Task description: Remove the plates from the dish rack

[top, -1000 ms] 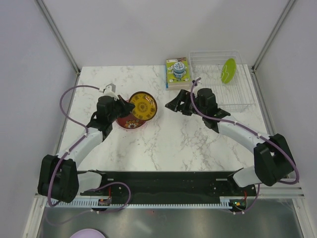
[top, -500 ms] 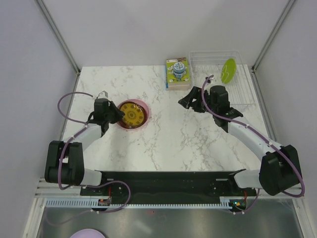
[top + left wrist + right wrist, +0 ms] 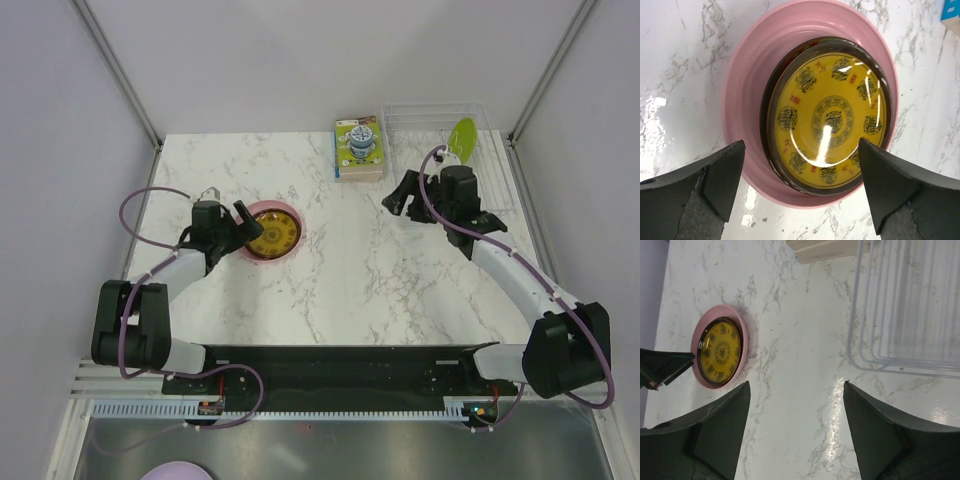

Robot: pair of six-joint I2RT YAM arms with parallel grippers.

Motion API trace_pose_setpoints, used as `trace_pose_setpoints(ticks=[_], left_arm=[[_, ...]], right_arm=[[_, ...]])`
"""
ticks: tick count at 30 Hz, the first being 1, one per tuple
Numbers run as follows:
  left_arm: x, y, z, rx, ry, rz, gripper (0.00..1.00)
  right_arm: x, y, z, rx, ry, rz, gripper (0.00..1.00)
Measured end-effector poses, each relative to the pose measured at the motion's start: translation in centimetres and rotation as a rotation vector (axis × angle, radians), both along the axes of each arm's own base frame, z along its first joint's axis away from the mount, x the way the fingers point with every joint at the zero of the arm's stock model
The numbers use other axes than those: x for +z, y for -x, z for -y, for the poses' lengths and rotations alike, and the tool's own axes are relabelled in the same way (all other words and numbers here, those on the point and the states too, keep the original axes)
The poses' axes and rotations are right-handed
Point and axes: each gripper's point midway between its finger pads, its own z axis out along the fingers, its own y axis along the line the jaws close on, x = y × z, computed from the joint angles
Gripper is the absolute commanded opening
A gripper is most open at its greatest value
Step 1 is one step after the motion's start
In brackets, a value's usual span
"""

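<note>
Left gripper (image 3: 238,230) sits spread wide and empty around the stack at centre left: yellow plate (image 3: 270,233) on red plate (image 3: 768,100) in pink plate (image 3: 289,213). Right gripper (image 3: 400,195), open and empty too, hovers by the dish rack (image 3: 420,115) at upper right, lime green plate (image 3: 461,141) upright inside

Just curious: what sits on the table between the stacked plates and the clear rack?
Nothing: the right wrist view shows bare marble table between the plate stack and the dish rack.
</note>
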Motion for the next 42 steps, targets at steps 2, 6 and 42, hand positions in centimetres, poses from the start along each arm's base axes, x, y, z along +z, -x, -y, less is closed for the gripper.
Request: trace_pose_setpoints(ticks=[2,6,42], left_arm=[[-0.3,0.3,-0.3,0.007,-0.013,-0.019,1.00],[0.7,0.9,-1.0,0.027,-0.048,-0.022,1.00],[9.5,-1.3,4.6,-0.207,0.008,0.205,1.00]], right_arm=[[0.7,-0.7,1.5,-0.042,0.052,0.010,0.83],[4.0,-3.2,5.8,-0.206,0.211,0.082,0.86],[-5.3,-26.0,27.3,-0.511,0.704,-0.059,0.00]])
